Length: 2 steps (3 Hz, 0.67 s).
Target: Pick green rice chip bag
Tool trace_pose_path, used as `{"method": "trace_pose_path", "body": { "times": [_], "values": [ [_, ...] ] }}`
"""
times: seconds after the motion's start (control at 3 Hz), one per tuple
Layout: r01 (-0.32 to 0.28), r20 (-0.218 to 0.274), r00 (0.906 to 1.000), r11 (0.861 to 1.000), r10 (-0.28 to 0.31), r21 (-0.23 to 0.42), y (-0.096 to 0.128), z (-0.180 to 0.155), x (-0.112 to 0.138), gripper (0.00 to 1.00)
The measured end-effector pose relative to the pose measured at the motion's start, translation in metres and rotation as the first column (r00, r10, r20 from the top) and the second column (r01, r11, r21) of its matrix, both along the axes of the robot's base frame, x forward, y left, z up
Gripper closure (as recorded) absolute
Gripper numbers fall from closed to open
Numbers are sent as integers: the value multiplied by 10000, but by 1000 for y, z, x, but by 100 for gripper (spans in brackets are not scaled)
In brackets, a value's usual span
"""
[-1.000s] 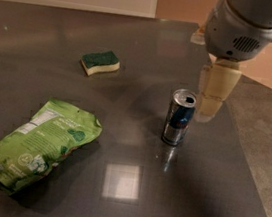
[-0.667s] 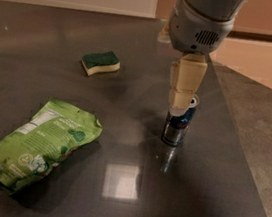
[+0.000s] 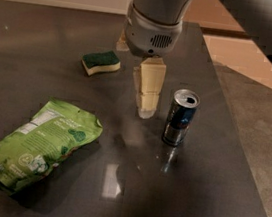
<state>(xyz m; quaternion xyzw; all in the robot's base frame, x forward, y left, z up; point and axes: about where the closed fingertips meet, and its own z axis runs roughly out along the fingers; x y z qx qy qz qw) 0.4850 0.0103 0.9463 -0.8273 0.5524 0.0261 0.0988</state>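
The green rice chip bag lies flat on the dark table at the front left, its white label panel toward the upper left. My gripper hangs from the grey wrist above the middle of the table, its cream fingers pointing down. It is to the right of the bag and well apart from it, just left of the can. Nothing shows between the fingers.
An opened blue and silver can stands upright right of the gripper. A yellow sponge with a dark green top lies behind the bag, toward the back. The dark table ends at its right edge and front edge, with floor beyond.
The arm has swung left across the table, from over and right of the can to its left side, nearer the bag. Bag, can and sponge have stayed in place.
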Motion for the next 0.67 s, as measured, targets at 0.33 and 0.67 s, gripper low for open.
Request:
{"method": "trace_pose_path", "body": {
  "times": [0.33,0.67],
  "values": [
    [-1026,-152,9946,9947,1026,-19,24,-12,-14,0],
    [-2037,-82,9790,9789,2036,-185,44,-23,-26,0]
  ]
}}
